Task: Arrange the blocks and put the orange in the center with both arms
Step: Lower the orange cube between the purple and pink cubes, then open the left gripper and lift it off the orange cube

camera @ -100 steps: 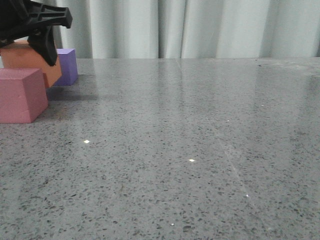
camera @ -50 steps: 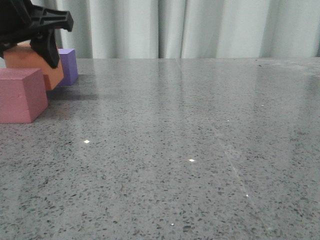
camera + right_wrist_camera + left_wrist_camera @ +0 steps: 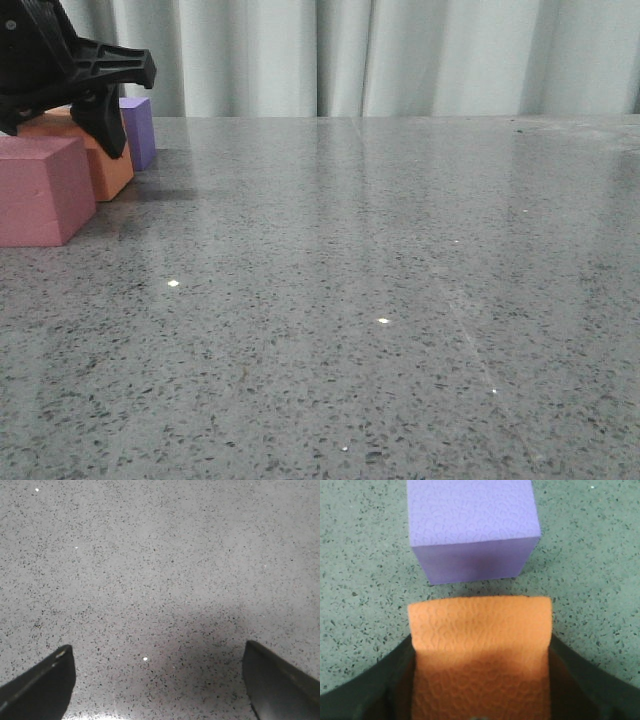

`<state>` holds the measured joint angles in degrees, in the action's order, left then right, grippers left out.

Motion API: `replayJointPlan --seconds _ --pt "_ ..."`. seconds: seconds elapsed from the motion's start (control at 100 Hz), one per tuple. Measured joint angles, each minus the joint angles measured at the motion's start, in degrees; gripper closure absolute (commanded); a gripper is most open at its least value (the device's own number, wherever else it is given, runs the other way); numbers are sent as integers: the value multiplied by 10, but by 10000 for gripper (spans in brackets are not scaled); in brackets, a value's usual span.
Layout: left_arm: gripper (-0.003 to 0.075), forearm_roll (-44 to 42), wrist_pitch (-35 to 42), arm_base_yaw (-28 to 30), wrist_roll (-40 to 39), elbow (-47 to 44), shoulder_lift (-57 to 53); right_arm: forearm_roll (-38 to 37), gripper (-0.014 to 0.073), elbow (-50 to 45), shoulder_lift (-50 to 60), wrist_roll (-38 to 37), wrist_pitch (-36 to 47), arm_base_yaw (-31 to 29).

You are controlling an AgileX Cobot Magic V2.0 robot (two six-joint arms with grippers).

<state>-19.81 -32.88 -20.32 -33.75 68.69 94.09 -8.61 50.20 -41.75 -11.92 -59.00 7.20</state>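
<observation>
Left gripper (image 3: 60,95) is up in the upper left of the front frame, clamped on the orange cube (image 3: 100,165), and the cube's base looks down at table (image 3: 380,250) level now. Right gripper (image 3: 159,680) shows only in its own wrist view, fingers (image 3: 42,685) spread wide, one at each lower corner, with nothing but speckled grey stone between them.

Count it up: three cubes, one orange, one pink (image 3: 42,190), one purple (image 3: 139,130); two grippers.

Front view puts pink at the far left edge, nearest the camera, with orange behind and to its right, and purple behind that again, partly hidden by the black finger. Whether orange touches pink cannot be told from here. The left wrist view fills in something the front does not: orange (image 3: 480,650) sits at lower centre between the dark fingers (image 3: 365,685), purple (image 3: 472,527) at upper centre, and a strip of bare table clearly separates them. Pink is out of that view altogether.

Against a second ago: the gripper and orange cube have dropped lower and slid a touch right in the front frame, covering more of purple. Pink and purple haven't moved.
</observation>
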Motion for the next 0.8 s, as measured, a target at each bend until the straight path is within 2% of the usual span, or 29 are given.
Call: replayJointPlan --seconds 0.05,0.2,0.27,0.63,0.8 --pt "500 0 0 0 1 0 0 0 -69 0 0 0 0 0" --pt "205 1 3 0 6 0 2 0 -69 0 0 0 0 0" --pt "126 3 6 0 6 0 4 0 -69 0 0 0 0 0" --pt "109 10 3 0 8 2 3 0 -69 0 0 0 -5 0" --pt "110 11 -25 0 9 18 -19 0 -69 0 0 0 -5 0"
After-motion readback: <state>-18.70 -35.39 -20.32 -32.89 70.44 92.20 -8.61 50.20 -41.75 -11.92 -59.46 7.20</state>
